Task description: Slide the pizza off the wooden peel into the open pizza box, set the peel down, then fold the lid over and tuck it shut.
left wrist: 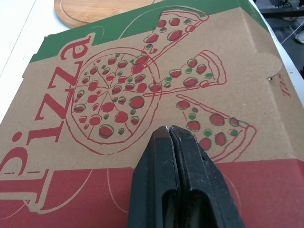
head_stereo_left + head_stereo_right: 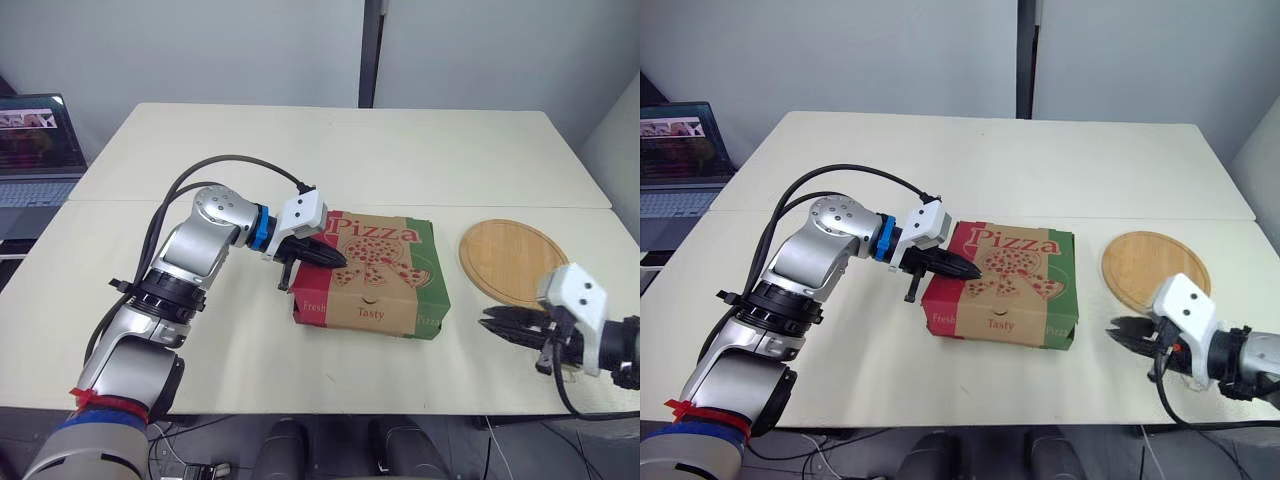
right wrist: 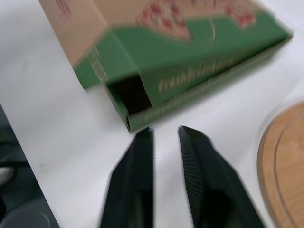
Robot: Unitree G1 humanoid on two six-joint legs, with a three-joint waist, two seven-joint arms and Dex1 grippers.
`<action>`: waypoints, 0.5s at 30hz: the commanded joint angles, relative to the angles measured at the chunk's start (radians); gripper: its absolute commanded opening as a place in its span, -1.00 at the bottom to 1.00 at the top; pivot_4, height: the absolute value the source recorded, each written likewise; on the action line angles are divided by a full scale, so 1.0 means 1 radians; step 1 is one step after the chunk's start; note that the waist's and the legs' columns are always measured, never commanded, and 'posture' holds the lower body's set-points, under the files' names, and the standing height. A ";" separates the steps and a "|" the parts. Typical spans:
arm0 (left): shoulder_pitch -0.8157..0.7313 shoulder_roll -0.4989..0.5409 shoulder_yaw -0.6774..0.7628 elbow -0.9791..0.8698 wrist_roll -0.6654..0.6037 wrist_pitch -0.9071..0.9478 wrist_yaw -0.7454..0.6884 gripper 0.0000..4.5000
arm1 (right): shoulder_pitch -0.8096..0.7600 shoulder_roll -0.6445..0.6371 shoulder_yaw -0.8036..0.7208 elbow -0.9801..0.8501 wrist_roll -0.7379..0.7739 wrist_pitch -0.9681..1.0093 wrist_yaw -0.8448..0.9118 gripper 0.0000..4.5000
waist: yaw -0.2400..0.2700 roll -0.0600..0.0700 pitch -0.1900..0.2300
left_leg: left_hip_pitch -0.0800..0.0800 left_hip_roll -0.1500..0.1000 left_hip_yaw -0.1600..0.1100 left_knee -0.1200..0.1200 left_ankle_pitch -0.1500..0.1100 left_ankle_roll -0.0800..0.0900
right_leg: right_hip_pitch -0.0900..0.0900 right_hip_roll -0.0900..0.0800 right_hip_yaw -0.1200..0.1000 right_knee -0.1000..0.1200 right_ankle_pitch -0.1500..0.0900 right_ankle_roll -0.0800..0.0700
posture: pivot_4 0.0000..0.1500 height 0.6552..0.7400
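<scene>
Left gripper pinched together atop pizza box; right gripper parted, apparently empty

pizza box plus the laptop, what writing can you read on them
"Pizza": big red letters on the pizza box lid.
"Fresh" and "Tasty": on the box's front wall.
Word on that wall's green end: "Pizza".
Script on the green side wall, right wrist view: blurred.
On the laptop screen: too small to read.
</scene>
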 commanded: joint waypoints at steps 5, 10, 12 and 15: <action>-0.023 0.000 0.039 -0.014 -0.017 0.012 -0.005 -1.00 | -0.138 0.005 0.233 -0.130 -0.040 -0.043 -0.096 0.63 | 0.001 0.000 0.000 | 0.000 0.000 0.000 0.001 0.000 0.000 | 0.000 0.000 0.000 0.002 0.000 0.000 | 1.00 1.00; -0.012 0.004 0.035 -0.053 -0.021 0.011 -0.014 -1.00 | -0.237 0.046 0.379 -0.089 -0.155 -0.077 -0.172 0.98 | 0.002 0.000 0.000 | 0.000 0.000 0.000 0.001 0.000 0.000 | 0.000 0.000 0.000 0.002 0.000 0.000 | 1.00 1.00; -0.002 0.011 0.024 -0.072 -0.015 -0.003 -0.022 -1.00 | -0.245 0.050 0.408 -0.068 -0.190 -0.091 -0.179 0.98 | 0.003 0.000 0.000 | 0.000 0.000 0.000 0.001 0.000 0.000 | 0.000 0.000 0.000 0.001 0.000 -0.001 | 1.00 1.00; 0.010 0.010 0.018 -0.102 -0.016 -0.001 -0.025 -1.00 | -0.247 0.041 0.448 -0.042 -0.259 -0.125 -0.180 0.98 | 0.003 0.000 0.000 | 0.000 0.000 0.000 0.001 0.000 0.000 | 0.000 0.000 0.000 0.001 0.000 -0.001 | 1.00 1.00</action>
